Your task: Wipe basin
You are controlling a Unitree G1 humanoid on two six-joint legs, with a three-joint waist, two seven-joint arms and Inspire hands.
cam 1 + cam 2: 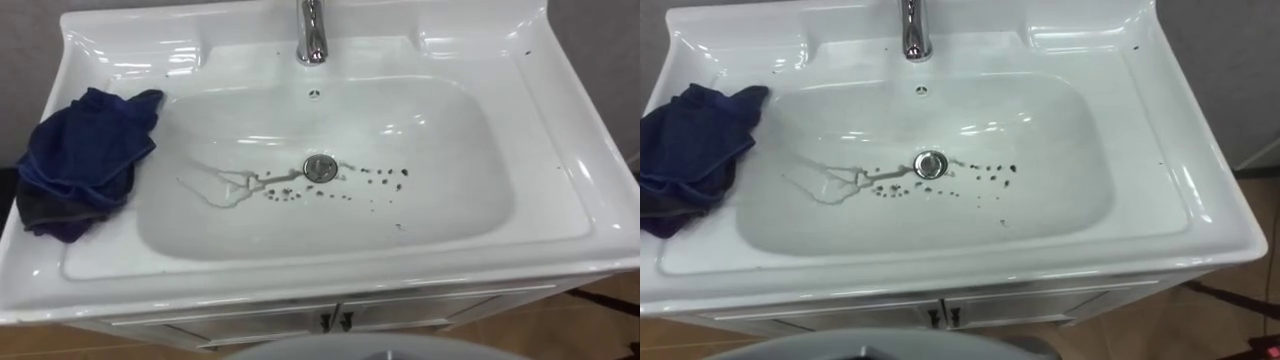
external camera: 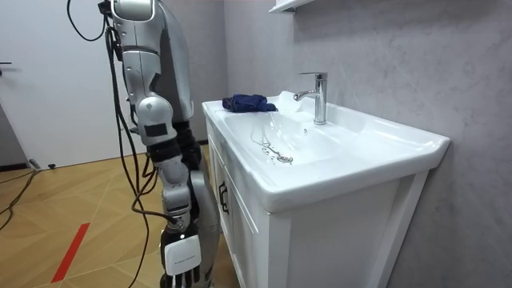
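Observation:
A white basin [image 1: 590, 190] lies below me, set in a white cabinet. Dark specks [image 1: 380, 175] are scattered around and to the right of the metal drain [image 1: 320, 168], and a smeared wet streak [image 1: 225, 188] runs left of it. A crumpled dark blue cloth [image 1: 85, 160] rests on the basin's left rim, partly hanging over the bowl's edge. In the room view I stand upright at the cabinet's front. My right hand [image 2: 182, 272] hangs low by my side with relaxed fingers, well away from the cloth [image 2: 248, 102].
A chrome tap [image 1: 312, 35] rises at the back middle of the basin. Cabinet doors with dark handles [image 1: 335, 320] sit below the front rim. A grey wall backs the basin and a shelf [image 2: 288, 6] hangs above. Wooden floor with a red strip [image 2: 70, 252] lies behind me.

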